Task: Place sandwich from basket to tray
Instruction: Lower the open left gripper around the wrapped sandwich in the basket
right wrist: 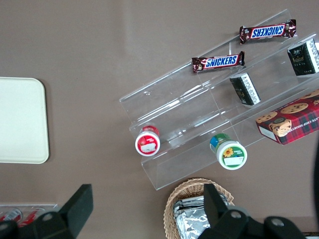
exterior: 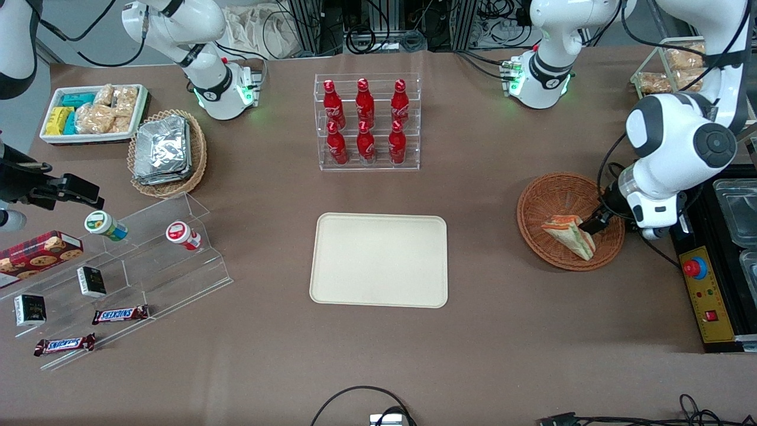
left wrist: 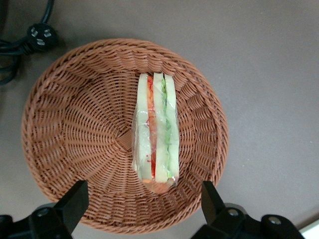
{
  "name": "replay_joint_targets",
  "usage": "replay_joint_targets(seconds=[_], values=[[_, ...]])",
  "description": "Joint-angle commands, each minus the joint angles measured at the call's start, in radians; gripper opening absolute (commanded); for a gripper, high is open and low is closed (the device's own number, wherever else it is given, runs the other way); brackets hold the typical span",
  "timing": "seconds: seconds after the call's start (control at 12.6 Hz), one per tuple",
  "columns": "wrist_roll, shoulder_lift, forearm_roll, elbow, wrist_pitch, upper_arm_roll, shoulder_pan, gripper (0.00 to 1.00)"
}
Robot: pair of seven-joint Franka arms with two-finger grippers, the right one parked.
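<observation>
The sandwich (exterior: pixel 571 235), a wrapped wedge of pale bread with orange-red and green layers, lies in the reddish-brown wicker basket (exterior: pixel 547 195) toward the working arm's end of the table. In the left wrist view the sandwich (left wrist: pixel 157 132) lies on its edge across the basket's (left wrist: pixel 75 124) bowl. My left gripper (exterior: pixel 593 225) hangs over the basket, above the sandwich; its fingers (left wrist: pixel 75 201) stand wide open and hold nothing, well above the basket. The cream tray (exterior: pixel 379 260) lies flat at the table's middle.
A clear rack of red bottles (exterior: pixel 366 121) stands farther from the front camera than the tray. A control box with a red button (exterior: pixel 704 293) and clear containers (exterior: pixel 736 210) lie beside the basket. A snack stand (exterior: pixel 112 278), foil-packet basket (exterior: pixel 167 151) and white bin (exterior: pixel 94 112) sit toward the parked arm's end.
</observation>
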State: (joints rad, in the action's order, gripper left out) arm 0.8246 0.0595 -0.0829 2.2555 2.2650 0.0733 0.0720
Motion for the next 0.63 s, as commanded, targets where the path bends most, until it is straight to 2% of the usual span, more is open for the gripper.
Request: replay_joint_targets(seconds=[0.0, 0.55], values=[[0.018, 0.020, -0.014, 0.073, 0.106, 0.003, 0.008, 1.00], [0.018, 0.079, -0.032, 0.193, 0.323, 0.006, 0.003, 1.00]])
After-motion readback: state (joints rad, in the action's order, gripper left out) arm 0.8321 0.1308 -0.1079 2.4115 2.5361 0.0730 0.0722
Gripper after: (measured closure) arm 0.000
